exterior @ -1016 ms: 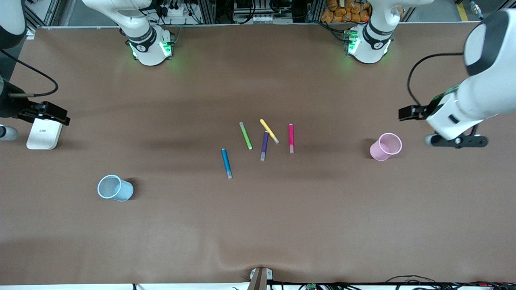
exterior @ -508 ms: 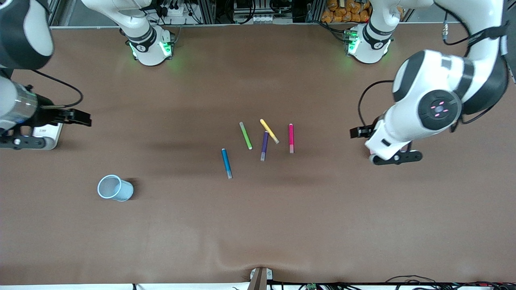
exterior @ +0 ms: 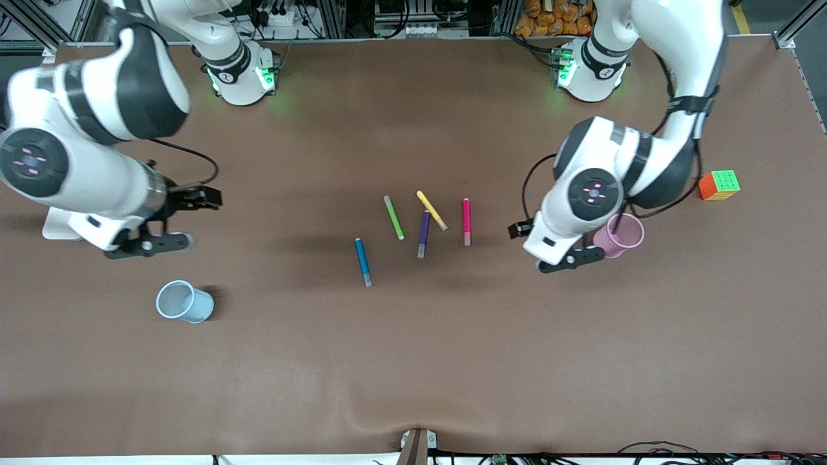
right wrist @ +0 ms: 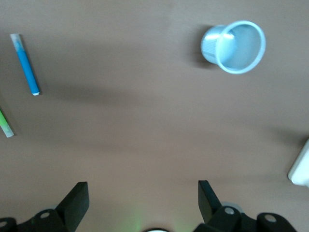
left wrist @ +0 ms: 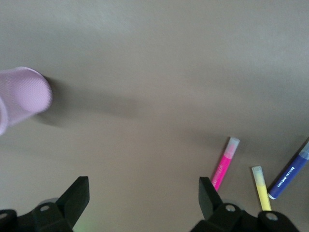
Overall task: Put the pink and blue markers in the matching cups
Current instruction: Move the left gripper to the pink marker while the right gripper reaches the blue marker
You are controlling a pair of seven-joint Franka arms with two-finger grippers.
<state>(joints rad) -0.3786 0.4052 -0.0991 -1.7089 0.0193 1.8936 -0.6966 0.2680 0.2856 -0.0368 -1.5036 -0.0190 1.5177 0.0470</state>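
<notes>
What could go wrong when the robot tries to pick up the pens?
The left gripper, open above bare table, might bump the pale pink plastic cup beside it. The magenta-pink marker lies near the yellow marker, which lies close to the purple marker, so fingers could nudge those.

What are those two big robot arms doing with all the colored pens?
Nothing is picked up yet. The left hand hangs open over the table between the pink cup and the pink marker. The right hand hangs open over the table near the blue cup, with the blue marker lying farther along. All five markers, including the green, yellow and purple ones, lie flat mid-table. Both cups stand with no marker in them.
</notes>
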